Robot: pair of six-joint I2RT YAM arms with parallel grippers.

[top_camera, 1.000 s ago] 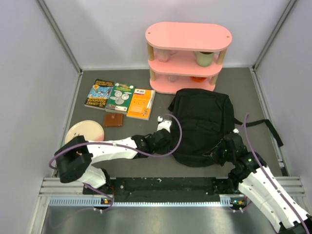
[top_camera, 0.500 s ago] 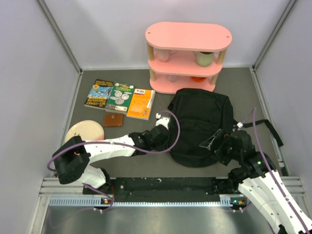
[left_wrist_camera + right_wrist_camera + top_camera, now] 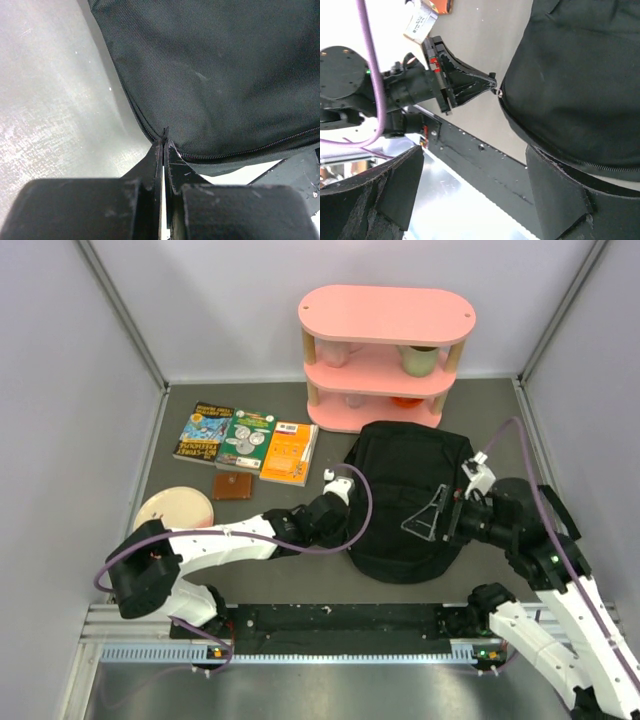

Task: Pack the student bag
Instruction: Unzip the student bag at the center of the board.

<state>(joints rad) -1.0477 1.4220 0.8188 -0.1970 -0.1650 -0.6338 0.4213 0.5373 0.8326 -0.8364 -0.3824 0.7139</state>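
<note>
The student bag [image 3: 410, 480] is a floppy black backpack lying flat in the middle of the table, and it fills the upper right of the left wrist view [image 3: 220, 75]. My left gripper [image 3: 350, 528] is shut at the bag's near left edge. Its tips [image 3: 165, 137] pinch the seam at the zipper line. From the right wrist camera those same tips [image 3: 491, 80] meet a small metal pull at the bag's rim [image 3: 580, 90]. My right gripper [image 3: 425, 518] hovers over the bag's near right part. It is open [image 3: 477, 195], with nothing between its fingers.
A pink three-tier shelf [image 3: 385, 355] holding cups stands behind the bag. Three books [image 3: 245, 440], a brown wallet [image 3: 234, 486] and a pink plate [image 3: 172, 508] lie at the left. A bag strap [image 3: 545, 495] trails to the right, towards the wall.
My right gripper has opened, let go of the bag's near right edge, and risen up over the bag. The left gripper has kept its pinch and barely moved.
</note>
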